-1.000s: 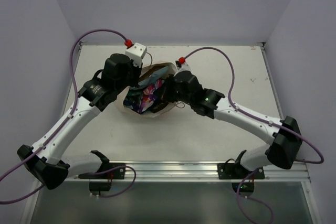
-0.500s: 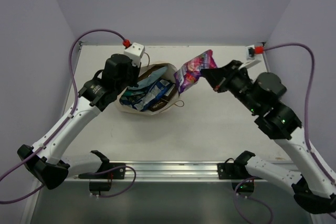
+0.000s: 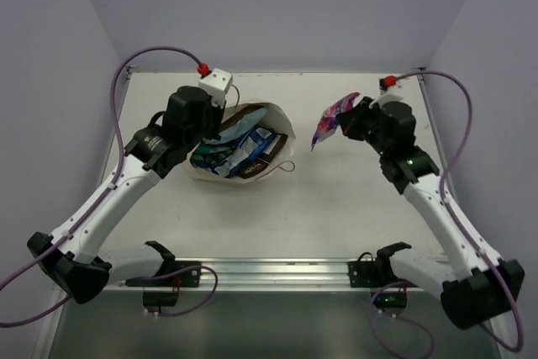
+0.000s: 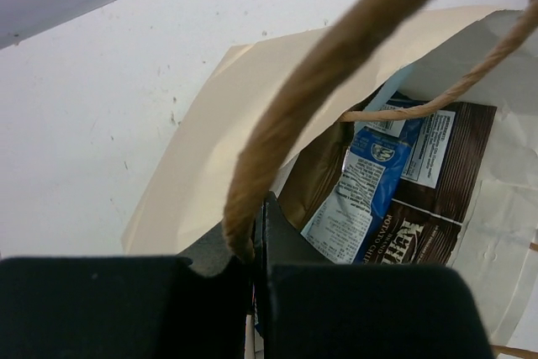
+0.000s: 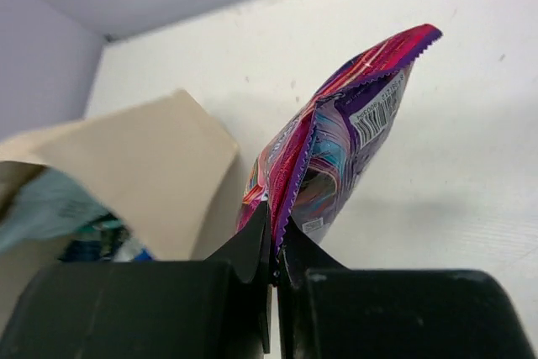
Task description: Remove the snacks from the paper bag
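Observation:
The cream paper bag (image 3: 282, 128) lies open at the table's middle, with brown, blue-and-white and teal snack packets (image 3: 239, 147) inside. My left gripper (image 3: 220, 129) is shut on the bag's string handle (image 4: 286, 115) at the bag's left rim; a blue-and-white packet (image 4: 363, 182) and a brown packet (image 4: 458, 170) show inside in the left wrist view. My right gripper (image 3: 351, 122) is shut on the magenta-purple packet (image 3: 330, 118), held in the air to the right of the bag. It also shows in the right wrist view (image 5: 336, 145), pinched by its crimped edge, with the bag (image 5: 143, 170) to its left.
The white table (image 3: 336, 208) is bounded by lavender walls at the back and sides. A metal rail (image 3: 269, 271) with the arm bases runs along the near edge. Purple cables loop above both arms.
My right gripper pulled the magenta-purple packet out of the bag and carried it to the right, away from the bag. My left gripper has stayed on the handle.

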You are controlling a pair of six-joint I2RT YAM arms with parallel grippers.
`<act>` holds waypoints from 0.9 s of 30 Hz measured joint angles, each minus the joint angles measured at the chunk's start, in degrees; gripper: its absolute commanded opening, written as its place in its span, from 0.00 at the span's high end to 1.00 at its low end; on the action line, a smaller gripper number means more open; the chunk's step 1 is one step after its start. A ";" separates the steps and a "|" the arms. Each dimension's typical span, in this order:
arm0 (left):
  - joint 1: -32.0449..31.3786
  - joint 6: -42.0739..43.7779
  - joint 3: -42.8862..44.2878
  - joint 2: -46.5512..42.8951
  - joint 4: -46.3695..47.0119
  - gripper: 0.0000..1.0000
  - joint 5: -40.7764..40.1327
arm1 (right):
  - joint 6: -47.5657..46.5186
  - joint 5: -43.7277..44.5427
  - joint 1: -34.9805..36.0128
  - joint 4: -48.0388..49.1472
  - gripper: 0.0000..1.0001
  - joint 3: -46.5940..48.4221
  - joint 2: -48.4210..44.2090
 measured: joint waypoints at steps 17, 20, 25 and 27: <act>0.00 5.33 -0.15 -0.35 -0.07 1.00 3.08 | -0.44 -12.90 -4.15 16.13 0.54 -9.01 28.28; 0.00 7.06 -0.39 -0.72 -0.07 1.00 3.87 | -0.85 -9.09 -4.79 9.92 0.30 -10.71 25.99; -0.02 9.44 -0.39 -0.76 -0.07 1.00 3.52 | -4.61 -4.85 -3.17 0.28 0.14 -9.31 15.19; -0.02 10.14 -0.37 -0.76 -0.07 1.00 3.08 | -7.04 -2.47 0.09 -3.61 0.14 -5.60 11.06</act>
